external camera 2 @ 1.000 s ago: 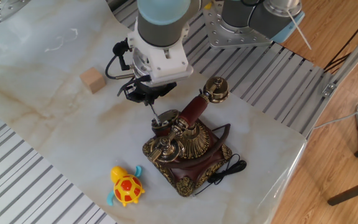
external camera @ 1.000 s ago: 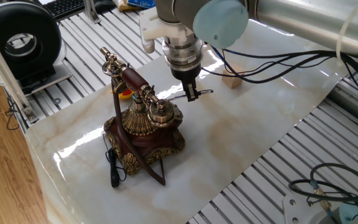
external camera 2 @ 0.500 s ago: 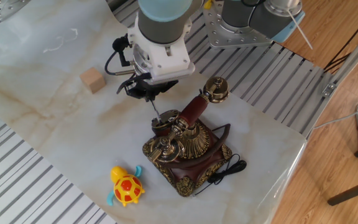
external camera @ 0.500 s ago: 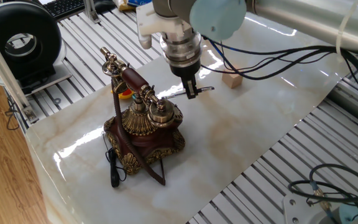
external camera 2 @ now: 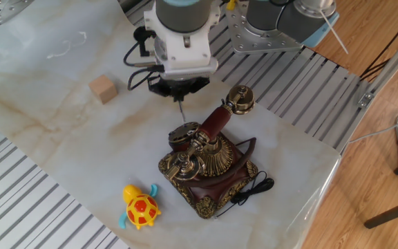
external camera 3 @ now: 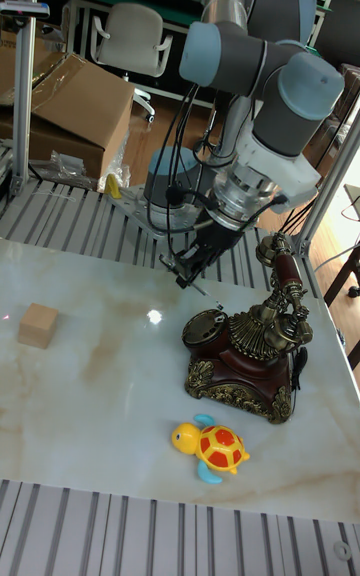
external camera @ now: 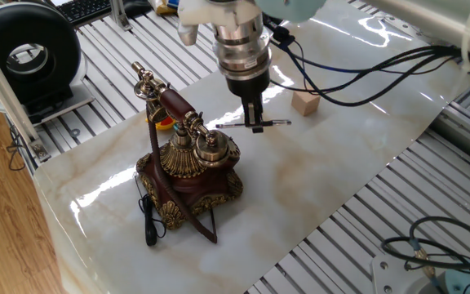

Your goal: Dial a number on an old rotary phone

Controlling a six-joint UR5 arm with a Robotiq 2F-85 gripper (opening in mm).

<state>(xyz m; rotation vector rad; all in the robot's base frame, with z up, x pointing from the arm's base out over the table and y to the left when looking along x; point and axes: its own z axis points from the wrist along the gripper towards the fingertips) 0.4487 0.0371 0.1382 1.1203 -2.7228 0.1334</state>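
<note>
The old rotary phone [external camera: 190,167] [external camera 2: 209,162] [external camera 3: 245,348] stands on the marble sheet, reddish-brown with brass trim, and its handset rests in the cradle. Its dial [external camera 2: 184,133] [external camera 3: 207,322] faces my gripper. My gripper [external camera: 255,124] [external camera 2: 179,95] [external camera 3: 188,278] hangs above and a little beyond the dial, shut on a thin pen [external camera: 274,122] [external camera 2: 182,111]. The pen's tip is clear of the dial, with a small gap between them.
A small wooden cube [external camera: 304,103] [external camera 2: 103,89] [external camera 3: 40,324] lies on the sheet beyond the gripper. An orange and yellow toy turtle [external camera 2: 140,207] [external camera 3: 215,446] sits near the phone's base. The phone's black cord [external camera: 148,219] trails off its corner. Slatted metal table [external camera 2: 33,214] surrounds the sheet.
The gripper has risen and drawn back from the dial, carrying the pen with it. The phone, cube and turtle have not moved.
</note>
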